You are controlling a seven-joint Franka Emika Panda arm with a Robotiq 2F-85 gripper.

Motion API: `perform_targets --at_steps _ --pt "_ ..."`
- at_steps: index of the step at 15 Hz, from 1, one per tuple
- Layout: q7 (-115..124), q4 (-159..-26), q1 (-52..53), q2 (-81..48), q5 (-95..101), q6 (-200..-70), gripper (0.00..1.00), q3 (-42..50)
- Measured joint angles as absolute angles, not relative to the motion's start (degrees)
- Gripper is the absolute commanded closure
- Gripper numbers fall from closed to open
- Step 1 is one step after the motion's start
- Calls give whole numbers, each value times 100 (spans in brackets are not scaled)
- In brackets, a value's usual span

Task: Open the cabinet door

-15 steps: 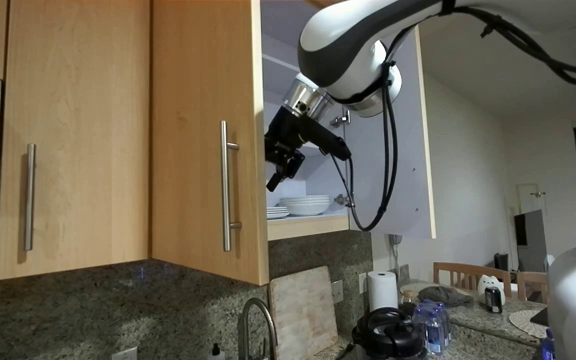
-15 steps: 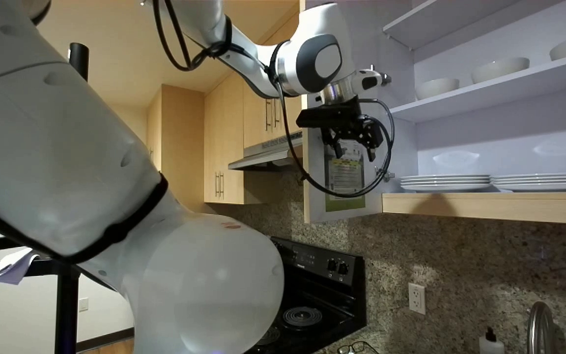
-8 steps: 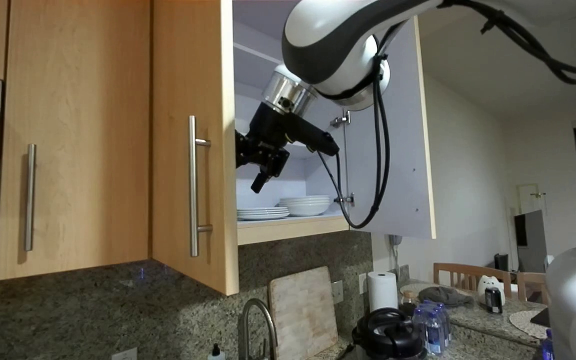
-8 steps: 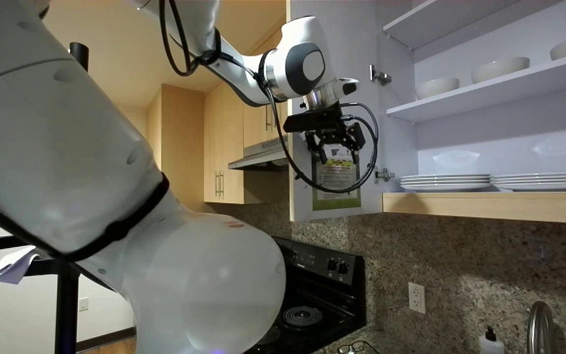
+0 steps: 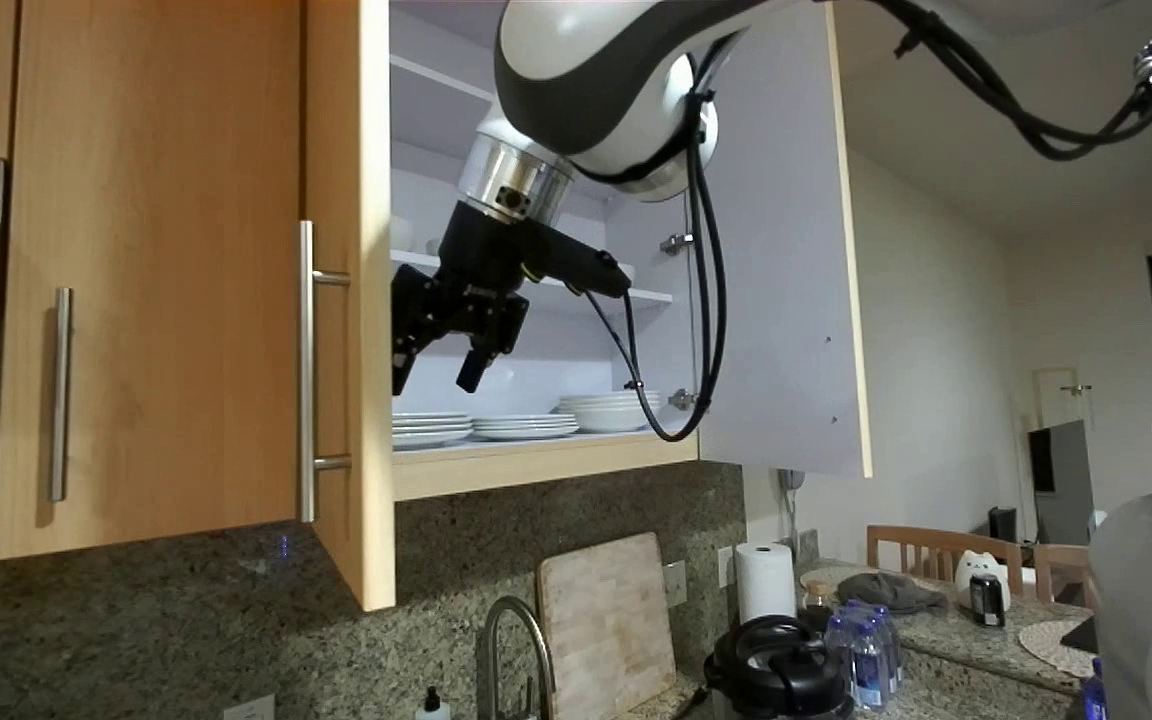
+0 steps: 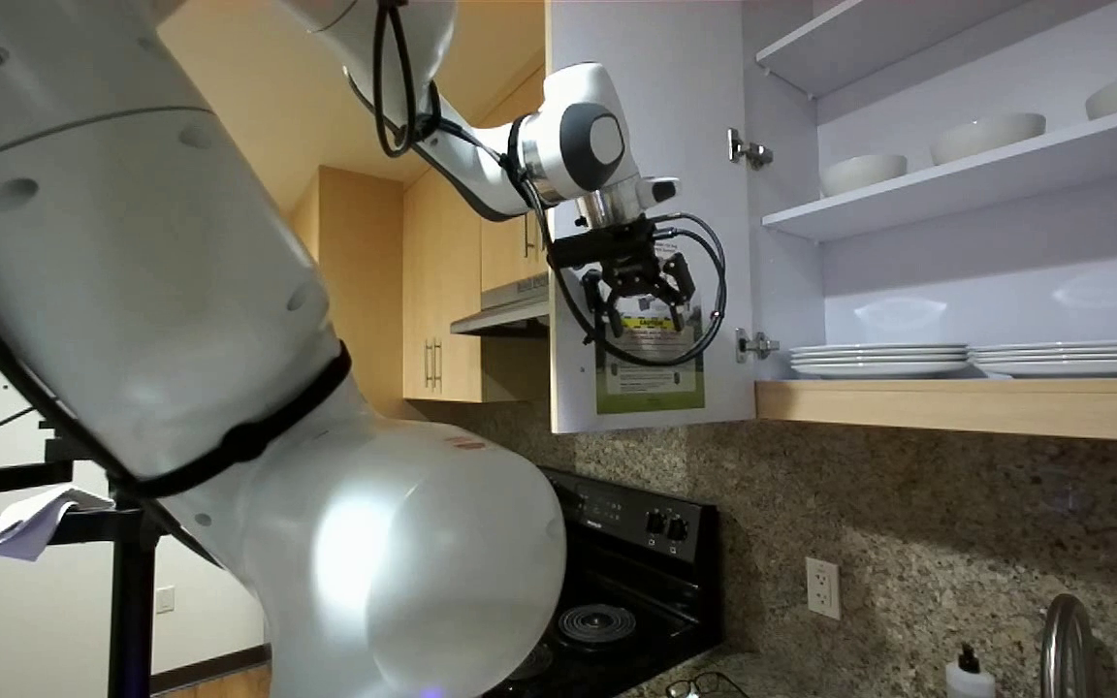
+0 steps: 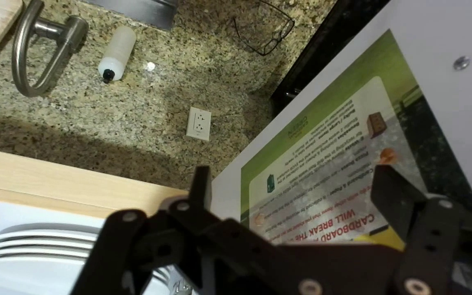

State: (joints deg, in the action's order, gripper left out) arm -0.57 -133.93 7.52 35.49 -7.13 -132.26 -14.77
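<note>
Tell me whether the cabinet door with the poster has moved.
Yes: in an exterior view the cabinet door has swung left, hiding more of the range hood.

It's a kitchen, no doubt! Black coil stove [image 6: 631, 567], range hood [image 6: 510, 312] higher up, plates [image 6: 878, 366] stacked near the front edge of an open cabinet [image 6: 966, 402], and toward the back edge of the stone bench [image 7: 199, 43], a steel faucet [image 7: 19, 57] beside the sink [image 7: 152, 16]!

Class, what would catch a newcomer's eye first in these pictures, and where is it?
A glossy white jointed robot arm fills much of an exterior view's left half. Its black two-fingered tool hangs open before the inner side of the tall, flat, light-wood cabinet door, which stands open. Round white plates lie stacked low in the white-lined cabinet.
</note>
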Motion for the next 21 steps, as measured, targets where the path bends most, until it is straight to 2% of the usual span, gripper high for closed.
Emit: perform_targets --at_steps 7,21 --pt "182 -12928 716 3157 -548 -12465 0 -1247" --pt "-5 -12662 -49 3191 -543 -10416 0 445"
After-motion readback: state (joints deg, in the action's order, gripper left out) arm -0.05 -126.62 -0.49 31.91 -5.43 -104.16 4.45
